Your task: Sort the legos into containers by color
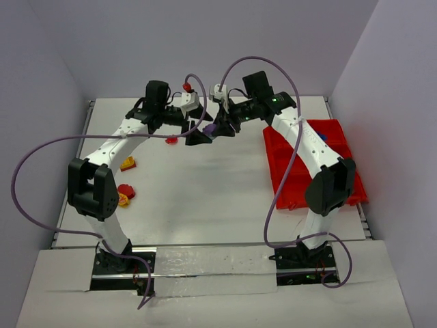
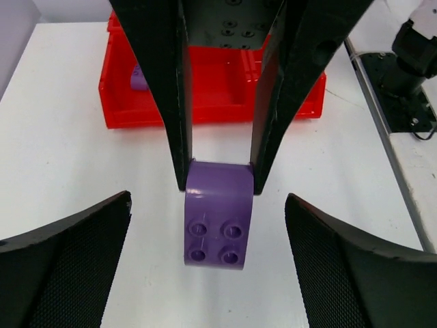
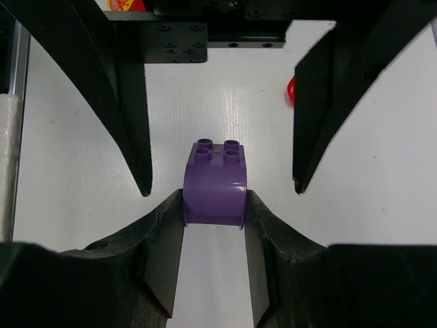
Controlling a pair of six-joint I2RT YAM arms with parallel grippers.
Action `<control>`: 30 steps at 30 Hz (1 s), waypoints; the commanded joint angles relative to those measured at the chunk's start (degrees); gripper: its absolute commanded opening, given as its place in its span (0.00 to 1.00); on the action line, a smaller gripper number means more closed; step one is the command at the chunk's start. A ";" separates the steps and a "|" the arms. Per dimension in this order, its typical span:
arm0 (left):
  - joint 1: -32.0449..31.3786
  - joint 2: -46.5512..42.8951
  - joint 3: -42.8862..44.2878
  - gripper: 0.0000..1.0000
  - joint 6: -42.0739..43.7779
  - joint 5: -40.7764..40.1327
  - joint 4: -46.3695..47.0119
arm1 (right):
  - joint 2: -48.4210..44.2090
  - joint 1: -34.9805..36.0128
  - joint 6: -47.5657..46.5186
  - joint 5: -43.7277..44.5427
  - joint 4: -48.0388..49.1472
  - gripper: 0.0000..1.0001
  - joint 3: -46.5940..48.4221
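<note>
A purple lego (image 2: 218, 219) with a rounded back and four studs hangs above the table between the two grippers, near the back centre (image 1: 212, 128). My right gripper (image 3: 215, 205) is shut on its rounded end (image 3: 215, 188). My left gripper (image 2: 208, 205) stands open around the brick, its pads well clear on both sides; its fingers (image 3: 130, 137) show opposite in the right wrist view. The red tray of containers (image 1: 281, 167) lies at the right, with another purple lego (image 2: 138, 76) in one compartment. Loose legos lie on the left: red (image 1: 172, 141), yellow-orange (image 1: 128, 163), red (image 1: 125, 190).
A red cable fitting sits on the left wrist. Something blue (image 1: 321, 137) shows in the tray's far part under the right arm. Purple cables loop over both arms. Walls close in on the left, back and right.
</note>
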 commanded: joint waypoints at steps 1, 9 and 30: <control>2.92 -6.02 -5.08 0.99 -12.33 -2.89 15.03 | -1.03 -3.73 2.90 0.55 1.49 0.00 0.66; 7.36 -10.45 -8.64 0.99 -17.39 -20.32 13.87 | -5.53 -16.48 -1.73 7.83 -4.93 0.00 -5.20; 15.52 -8.22 -4.86 0.99 -25.83 -50.39 -4.46 | 6.53 -29.53 -4.21 37.74 -2.47 0.00 -3.15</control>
